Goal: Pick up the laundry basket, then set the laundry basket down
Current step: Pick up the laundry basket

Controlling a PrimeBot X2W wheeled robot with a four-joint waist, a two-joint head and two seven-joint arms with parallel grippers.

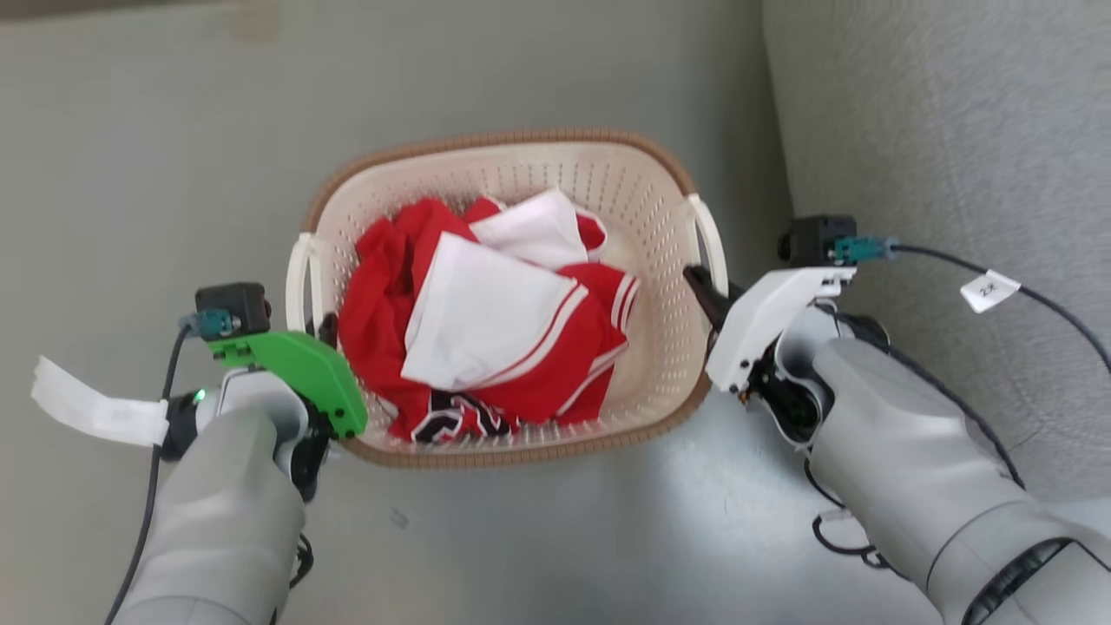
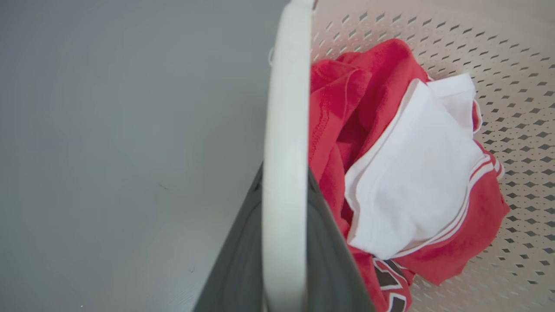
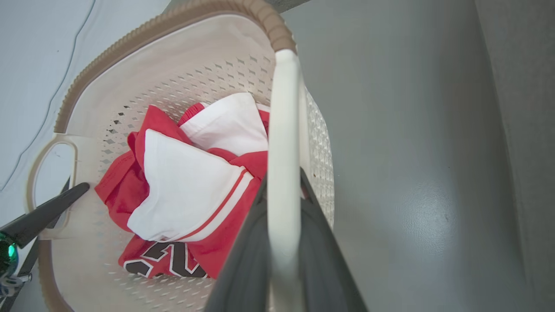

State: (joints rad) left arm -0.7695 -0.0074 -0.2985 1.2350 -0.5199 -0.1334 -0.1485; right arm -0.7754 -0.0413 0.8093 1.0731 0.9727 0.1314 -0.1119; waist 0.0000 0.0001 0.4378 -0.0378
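The laundry basket (image 1: 503, 139) is cream, perforated, with a brown woven-look rim, and sits in the middle of the head view holding red and white clothes (image 1: 486, 321). My left gripper (image 1: 319, 334) is at its left white handle (image 1: 298, 278). In the left wrist view the left gripper (image 2: 284, 173) has a dark finger on each side of that handle (image 2: 286, 108), shut on it. My right gripper (image 1: 705, 293) is shut the same way on the right handle (image 3: 284, 130), fingers (image 3: 321, 242) flanking it. I cannot tell whether the basket touches the floor.
A grey upholstered piece of furniture (image 1: 955, 130) rises close on the right, behind my right arm. Grey floor (image 1: 156, 156) lies all round the basket. A black cable with a white tag (image 1: 989, 291) trails from the right wrist.
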